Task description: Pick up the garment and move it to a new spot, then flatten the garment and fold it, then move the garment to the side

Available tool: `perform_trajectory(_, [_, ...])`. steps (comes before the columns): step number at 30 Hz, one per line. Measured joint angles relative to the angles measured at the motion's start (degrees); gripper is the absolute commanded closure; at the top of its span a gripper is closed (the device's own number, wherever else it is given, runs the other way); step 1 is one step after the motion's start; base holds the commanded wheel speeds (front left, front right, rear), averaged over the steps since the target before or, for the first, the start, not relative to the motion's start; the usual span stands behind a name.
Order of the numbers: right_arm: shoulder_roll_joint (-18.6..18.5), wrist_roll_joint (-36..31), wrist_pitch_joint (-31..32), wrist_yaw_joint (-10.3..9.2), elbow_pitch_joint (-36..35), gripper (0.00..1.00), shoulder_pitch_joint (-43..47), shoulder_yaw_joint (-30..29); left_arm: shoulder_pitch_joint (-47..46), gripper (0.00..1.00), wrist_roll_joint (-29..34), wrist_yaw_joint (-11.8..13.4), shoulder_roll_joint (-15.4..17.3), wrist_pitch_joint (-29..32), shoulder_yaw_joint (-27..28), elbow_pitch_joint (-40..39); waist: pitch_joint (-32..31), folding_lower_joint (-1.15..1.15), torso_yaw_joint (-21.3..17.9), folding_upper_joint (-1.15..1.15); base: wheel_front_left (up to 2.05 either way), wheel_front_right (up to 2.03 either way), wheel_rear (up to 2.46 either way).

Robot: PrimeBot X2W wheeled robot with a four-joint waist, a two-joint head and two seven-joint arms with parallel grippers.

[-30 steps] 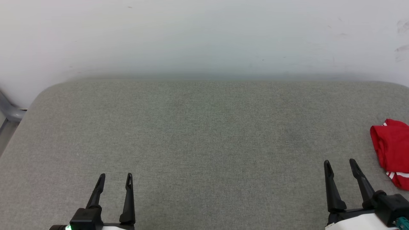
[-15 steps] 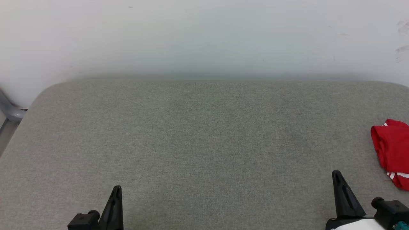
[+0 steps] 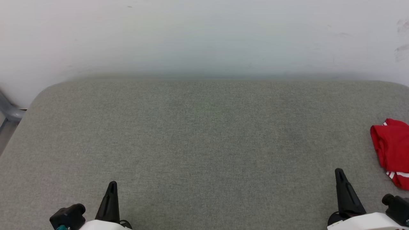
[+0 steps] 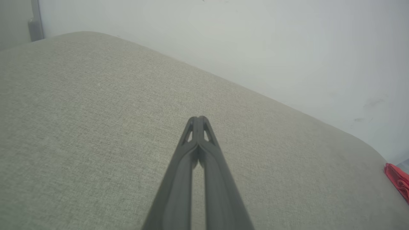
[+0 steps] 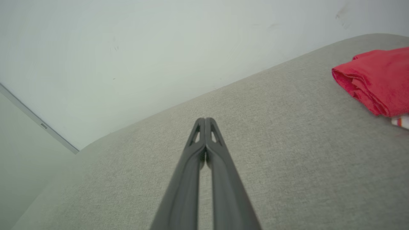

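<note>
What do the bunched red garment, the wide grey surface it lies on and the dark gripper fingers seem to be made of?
Bunched red garment: soft matte knit cloth; its folded edge sags in rounded layers.
Wide grey surface: matte woven fabric, probably upholstery; fine speckled weave, rounded corners.
Dark fingers of the right gripper: likely moulded plastic; dull sheen, cut-out tips.

Head camera overlooks the grey surface (image 3: 204, 127); both wrist cameras skim it, facing the wall (image 3: 204, 38).
</note>
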Motion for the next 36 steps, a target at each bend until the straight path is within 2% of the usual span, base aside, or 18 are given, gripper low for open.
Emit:
perform_trajectory(11, [-0.14,10.24,2.36,0.0,0.98,1.0,-1.4,-0.13,-1.95,1.0,-10.55,-0.62,0.0,2.55,0.7,1.13,0.06,0.0,-0.19,0.0,0.0,0.0,0.0])
perform_trajectory(12, [-0.19,12.81,2.97,0.0,1.31,1.0,-1.86,-0.22,-2.24,1.0,-13.23,-0.75,-0.01,3.08,0.86,1.41,0.08,0.0,-0.24,0.0,0.0,0.0,0.0])
perform_trajectory(36, [-0.41,30.67,7.15,-0.01,3.1,1.0,-4.66,-0.75,-5.54,1.0,-31.76,-1.94,-0.02,7.59,2.27,3.57,0.22,0.0,-0.64,0.0,0.0,0.0,0.0])
